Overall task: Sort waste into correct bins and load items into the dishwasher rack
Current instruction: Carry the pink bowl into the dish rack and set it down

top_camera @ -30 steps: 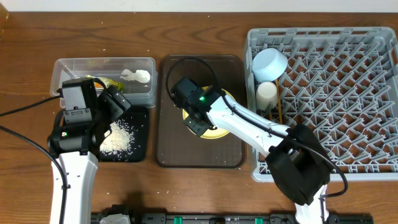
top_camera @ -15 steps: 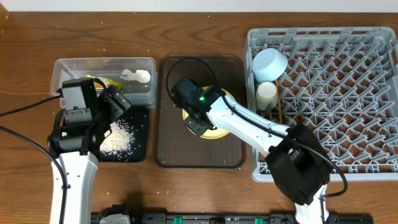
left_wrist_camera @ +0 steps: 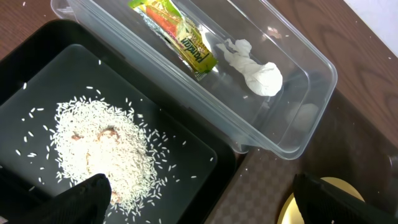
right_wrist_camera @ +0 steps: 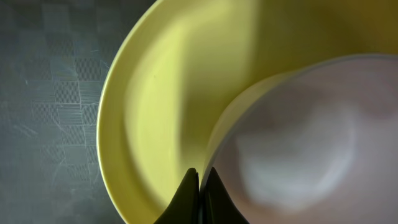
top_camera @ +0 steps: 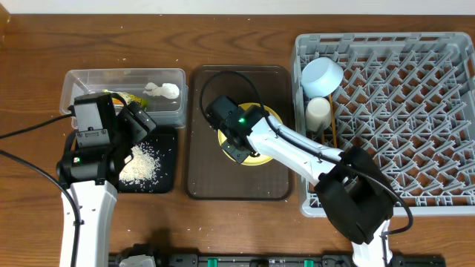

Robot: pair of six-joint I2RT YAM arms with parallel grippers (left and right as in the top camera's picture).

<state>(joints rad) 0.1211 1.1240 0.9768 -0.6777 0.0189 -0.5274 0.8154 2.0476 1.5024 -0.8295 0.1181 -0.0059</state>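
Right gripper (right_wrist_camera: 199, 186): clenched on pink-white bowl (right_wrist_camera: 298, 137) rim, over yellow plate (right_wrist_camera: 155, 106).
Left gripper (left_wrist_camera: 208, 193): released, above black tray (left_wrist_camera: 74, 74) holding rice (left_wrist_camera: 99, 149).

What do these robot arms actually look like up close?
The left arm and right arm are white tubes with blocky black joint housings. Black cables loop off them, a green light glows on the right one, and the pincer fingers are black.
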